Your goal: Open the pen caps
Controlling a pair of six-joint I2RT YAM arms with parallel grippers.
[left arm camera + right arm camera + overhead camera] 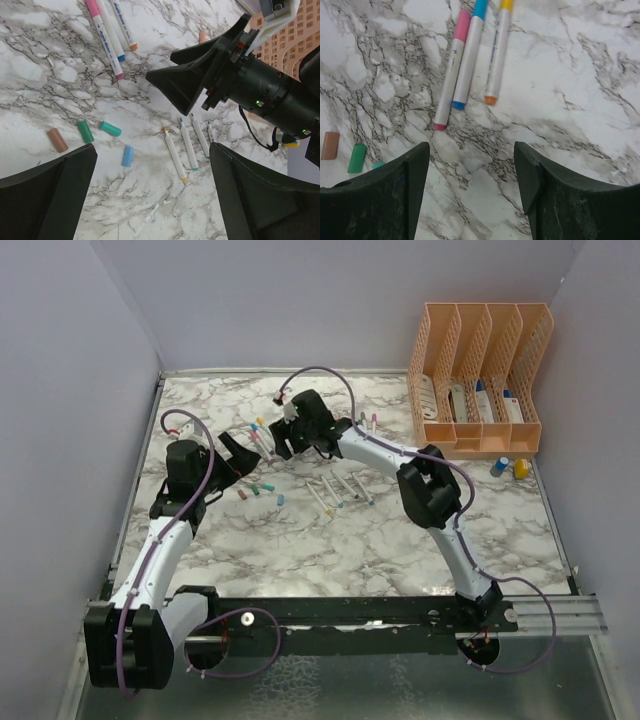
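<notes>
Pale grey walls close in a white marble-patterned table. A peach lattice organiser stands at its far right corner.

The left end effector hangs over the left-centre of the table, jaws spread wide and empty. The right end effector faces it from just beyond, also wide and empty.

Three pens with caps still on lie side by side under the right end effector. Their long axes are nearly parallel, and the pink, blue and yellow capped ends point away from the wrist camera. Four more pens lie in a row at table centre, slanting from far-left to near-right, and their tips look bare.

Loose caps in orange, green, teal and blue lie scattered on their sides between the two groups, near the left end effector.
</notes>
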